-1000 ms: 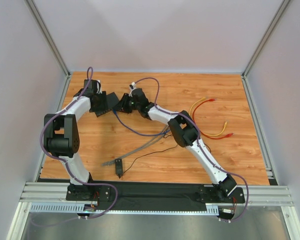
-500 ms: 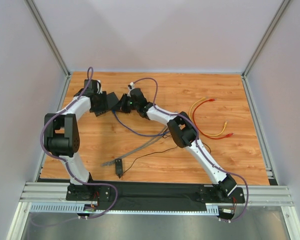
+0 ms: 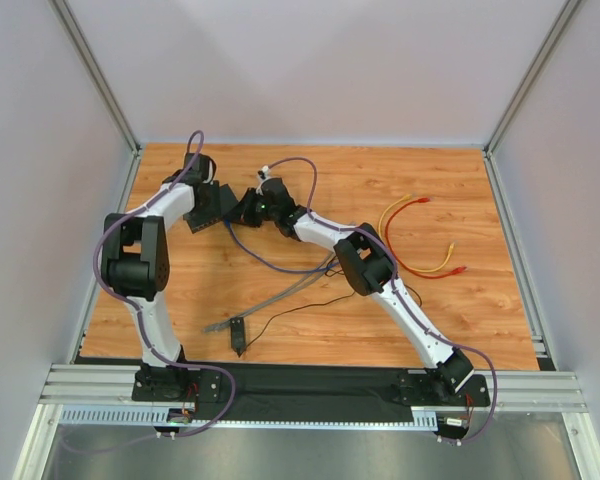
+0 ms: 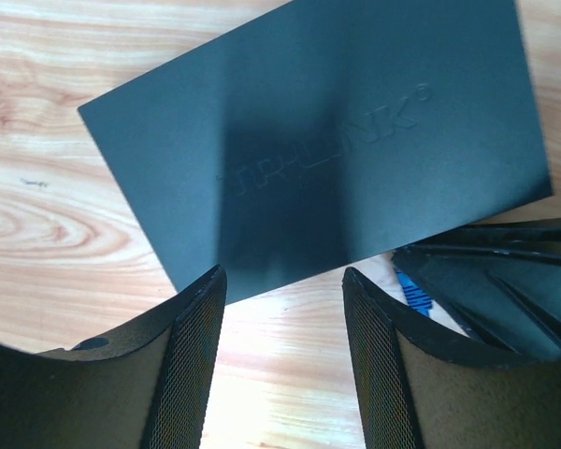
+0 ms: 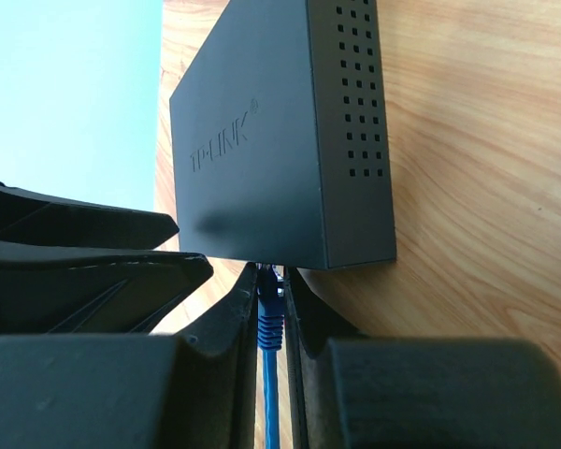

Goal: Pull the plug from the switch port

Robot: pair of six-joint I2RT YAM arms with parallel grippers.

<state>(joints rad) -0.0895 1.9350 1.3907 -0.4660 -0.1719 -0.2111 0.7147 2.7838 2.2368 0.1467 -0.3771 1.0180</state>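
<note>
Overhead view: light falling even and bright, arms (image 3: 325, 232) casting faint shadows on table (image 3: 460, 310). Left wrist view: soft shadow lying across switch (image 4: 290, 159) centre, glare washing out wood at bottom. Right wrist view: near fingers (image 5: 93, 393) blurring, upper left glowing pale, plug (image 5: 269, 323) showing sharp.

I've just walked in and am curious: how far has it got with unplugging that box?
Done: the right tool is shut on the blue plug at the switch. In hand: the left tool hangs open over the switch, not gripping it. Left: the plug looks seated in the switch, not yet pulled out.
</note>
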